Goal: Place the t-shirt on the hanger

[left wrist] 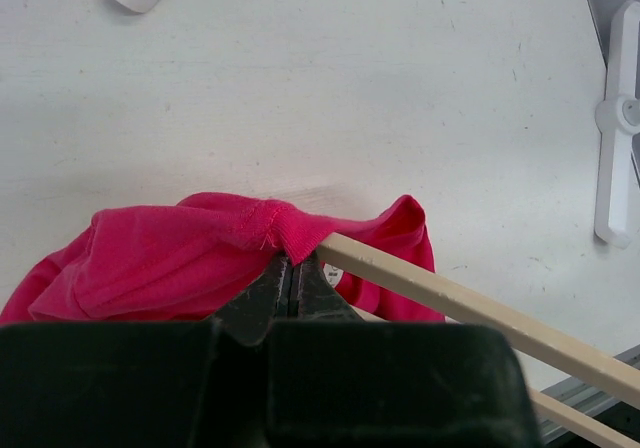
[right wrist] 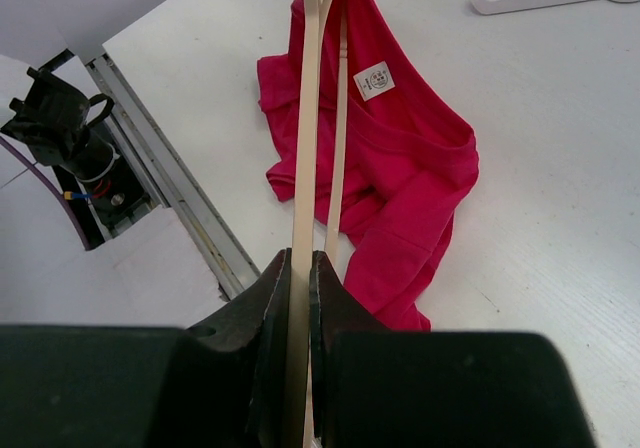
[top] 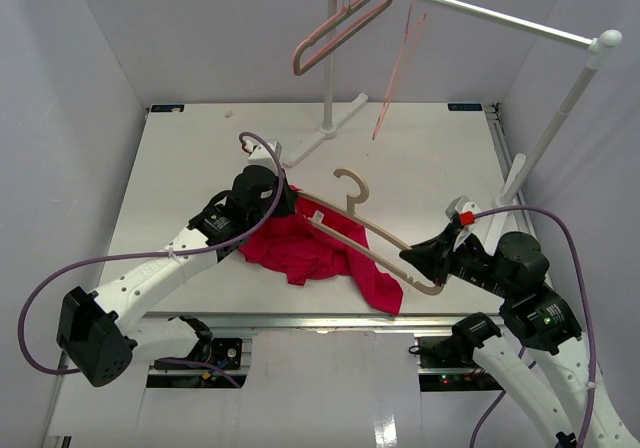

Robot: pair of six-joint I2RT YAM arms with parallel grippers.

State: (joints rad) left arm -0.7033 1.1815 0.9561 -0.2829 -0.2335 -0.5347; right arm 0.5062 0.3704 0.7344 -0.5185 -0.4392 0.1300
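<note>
The red t-shirt (top: 305, 253) lies bunched on the table, partly lifted at its far edge. The tan wooden hanger (top: 365, 233) is held tilted above it, with its hook (top: 350, 183) pointing away and its left arm tip inside the cloth. My left gripper (top: 283, 200) is shut on a fold of the t-shirt's hem (left wrist: 275, 230), right beside the hanger's arm (left wrist: 480, 313). My right gripper (top: 428, 266) is shut on the hanger's right end (right wrist: 300, 168). The t-shirt (right wrist: 410, 178) shows its white label (right wrist: 375, 80) below the hanger.
A clothes rack stands at the back, with its rail (top: 480, 13) overhead. A pinkish-brown hanger (top: 335, 33) and a thin pink wire hanger (top: 400, 63) hang on it. Its base foot (top: 325, 133) and right post (top: 545, 138) stand on the table. The table's front rail (top: 300, 320) is near the t-shirt.
</note>
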